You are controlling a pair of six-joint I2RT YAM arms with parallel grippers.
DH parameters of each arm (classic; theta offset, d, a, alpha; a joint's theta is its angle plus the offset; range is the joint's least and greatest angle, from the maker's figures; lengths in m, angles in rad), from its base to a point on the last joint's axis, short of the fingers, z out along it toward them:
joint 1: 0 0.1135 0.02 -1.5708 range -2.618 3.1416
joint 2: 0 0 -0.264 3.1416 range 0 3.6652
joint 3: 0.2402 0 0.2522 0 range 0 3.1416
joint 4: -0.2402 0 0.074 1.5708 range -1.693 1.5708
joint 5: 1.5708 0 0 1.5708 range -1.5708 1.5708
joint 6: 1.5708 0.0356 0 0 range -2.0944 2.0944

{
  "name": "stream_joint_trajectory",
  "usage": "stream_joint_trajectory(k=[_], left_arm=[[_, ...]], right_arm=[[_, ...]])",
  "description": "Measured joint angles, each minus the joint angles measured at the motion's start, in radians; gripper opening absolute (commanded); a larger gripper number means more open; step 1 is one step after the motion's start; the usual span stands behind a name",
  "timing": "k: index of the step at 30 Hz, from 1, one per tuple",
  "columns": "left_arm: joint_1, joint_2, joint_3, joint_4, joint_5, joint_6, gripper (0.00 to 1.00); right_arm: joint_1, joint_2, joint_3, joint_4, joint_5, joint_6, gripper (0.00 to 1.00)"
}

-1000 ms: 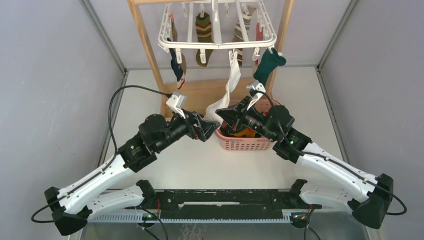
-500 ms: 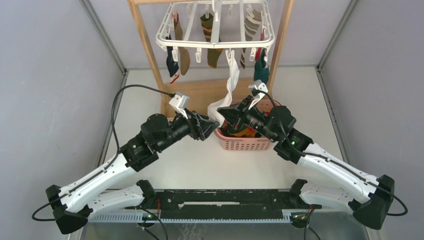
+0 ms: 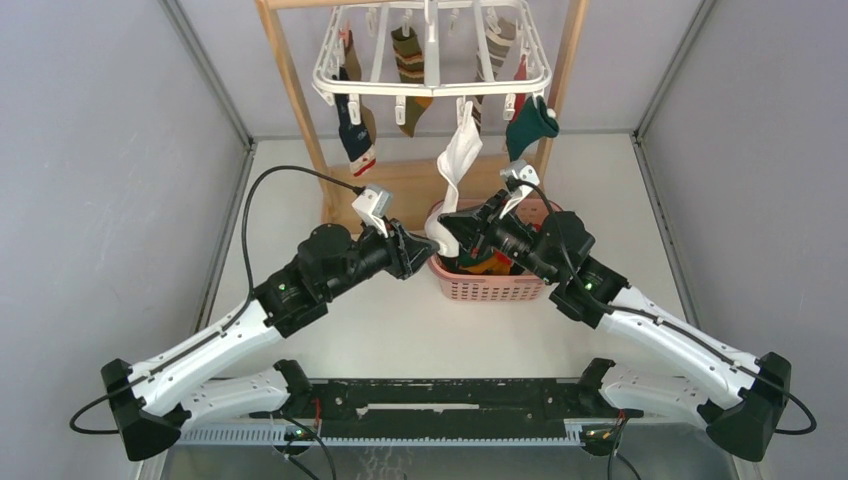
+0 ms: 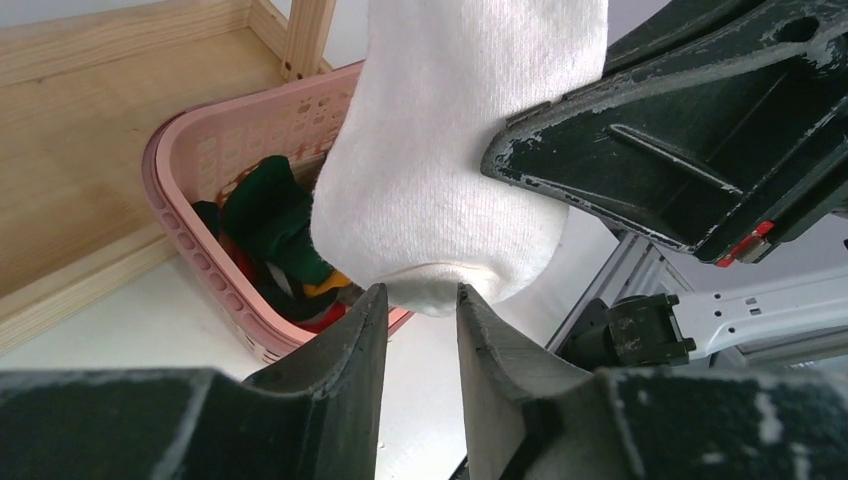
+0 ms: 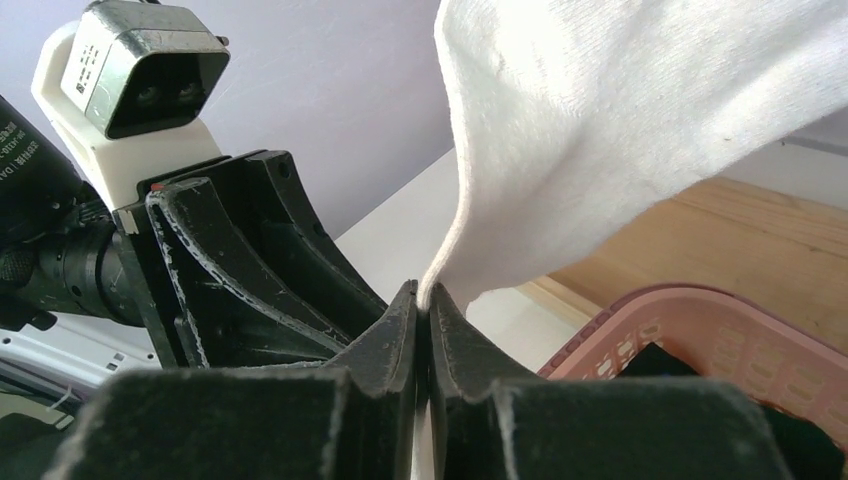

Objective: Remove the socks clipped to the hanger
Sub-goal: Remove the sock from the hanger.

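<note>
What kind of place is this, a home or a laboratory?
Likely a robot test cell: grey walls enclose a table, a left arm and a right arm are mounted on it, and a sock hanger hangs in a wooden stand.

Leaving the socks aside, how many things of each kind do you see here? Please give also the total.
Robot arms: 2
Basket: 1
Hanger: 1
Wooden stand: 1
Total: 5
</note>
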Motion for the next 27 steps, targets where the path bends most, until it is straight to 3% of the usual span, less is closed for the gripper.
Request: stream_joint_trajectory(k=[8, 14, 17, 27], left_arm=[[0.0, 0.001, 0.0, -0.009, -0.007, 0.01, 0.7], [0.0, -0.034, 0.009, -0.047, -0.041, 0.019, 0.83], [0.0, -0.044, 0.04, -0.068, -0.059, 0.022, 0.99], [0.0, 0.025, 0.243, -0.081, -0.108, 0.059, 1.0]], right_arm=[[-0.05, 0.0, 0.0, -0.026, -0.037, -0.003, 0.02], [-0.104, 0.0, 0.0, -0.043, -0.069, -0.003, 0.01], [-0.116, 0.0, 0.0, -0.046, -0.078, -0.003, 0.0], [-0.125, 0.006, -0.013, -0.046, -0.094, -0.003, 0.0]])
